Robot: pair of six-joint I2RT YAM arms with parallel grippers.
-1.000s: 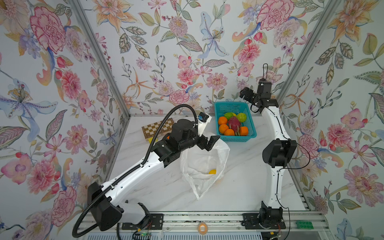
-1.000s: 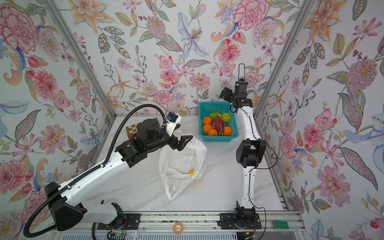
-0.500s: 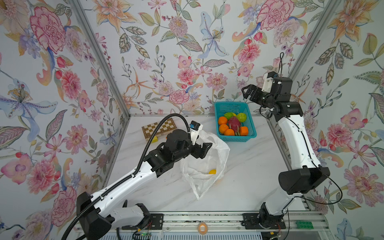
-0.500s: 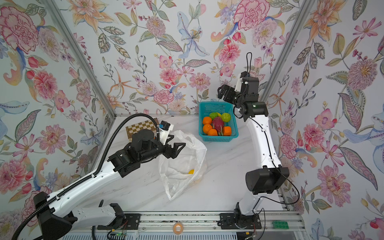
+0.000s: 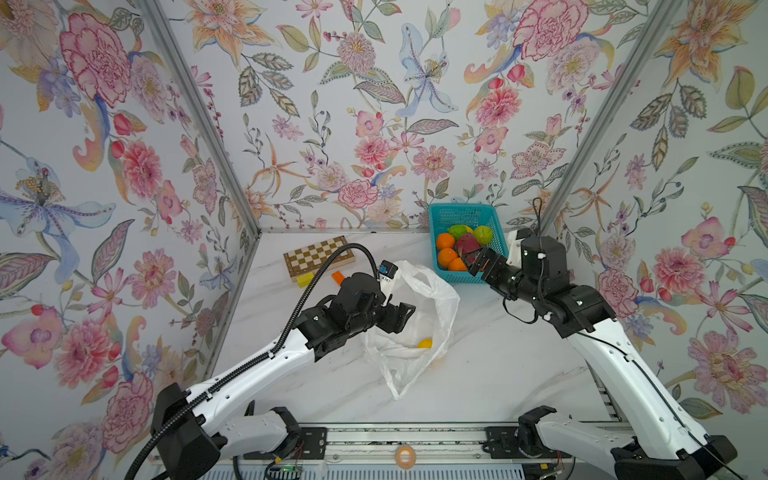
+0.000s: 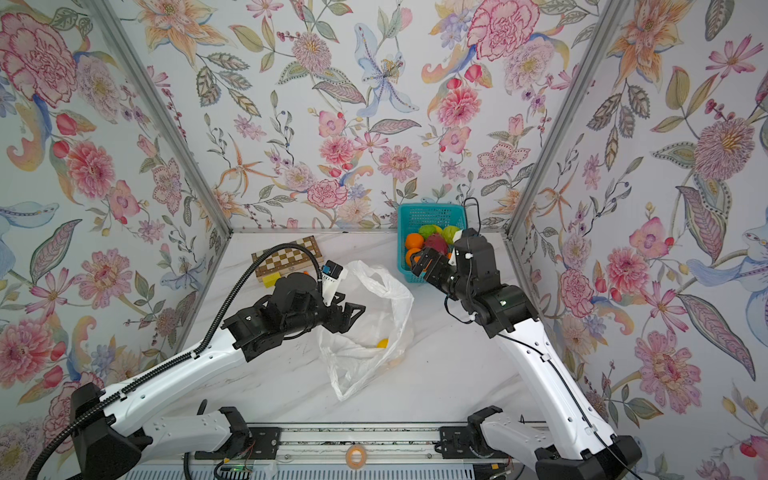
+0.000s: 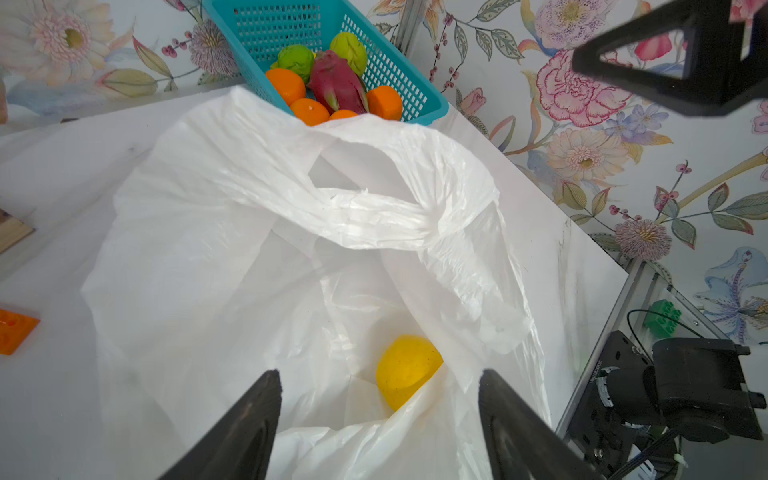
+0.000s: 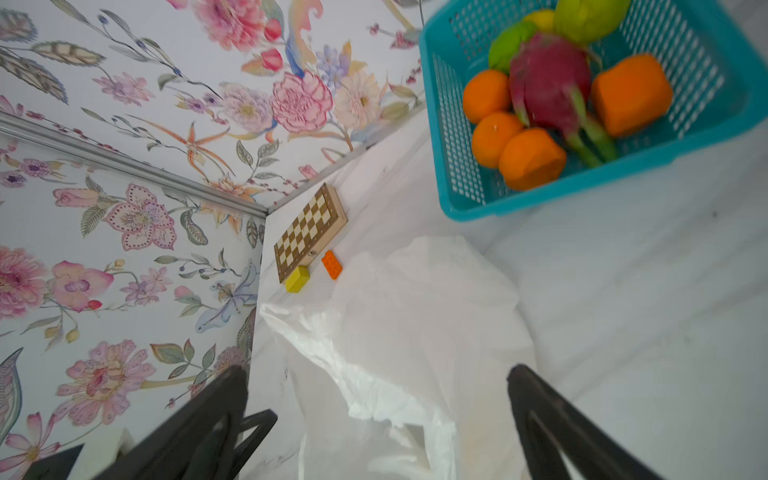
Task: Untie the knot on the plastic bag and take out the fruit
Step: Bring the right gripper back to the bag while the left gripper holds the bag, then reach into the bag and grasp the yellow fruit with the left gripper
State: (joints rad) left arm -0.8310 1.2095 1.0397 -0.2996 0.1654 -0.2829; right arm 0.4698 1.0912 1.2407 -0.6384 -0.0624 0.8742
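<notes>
Hovering over the open mouth of the plastic bag [image 5: 419, 291], the left gripper [image 7: 380, 374] has its jaws apart with nothing held between them; I can't tell whether its fingers [image 7: 249, 428] brush the plastic. Straight below, in the bottom of the bag, sits one yellow fruit [image 7: 407, 370], which also shows in both top views [image 5: 424, 343]. The bag lies slumped on the marble table [image 5: 498, 374], its handles loose and its mouth gaping.

The right gripper [image 8: 374, 378] hangs in the air past the bag's far side, jaws spread wide and empty. In a top view [image 5: 478, 262] it sits over the near edge of the teal basket [image 5: 465, 216].

That basket stands just beyond the bag, against the back wall. It holds four oranges [image 8: 486, 95], one dragon fruit [image 8: 548, 83], two green fruits [image 8: 590, 16] and another yellow fruit half hidden behind them.

Behind the bag on the left arm's side lie one chessboard [image 5: 319, 257], one yellow block [image 5: 304, 279] and one orange block [image 5: 338, 276], all apart from the plastic.
</notes>
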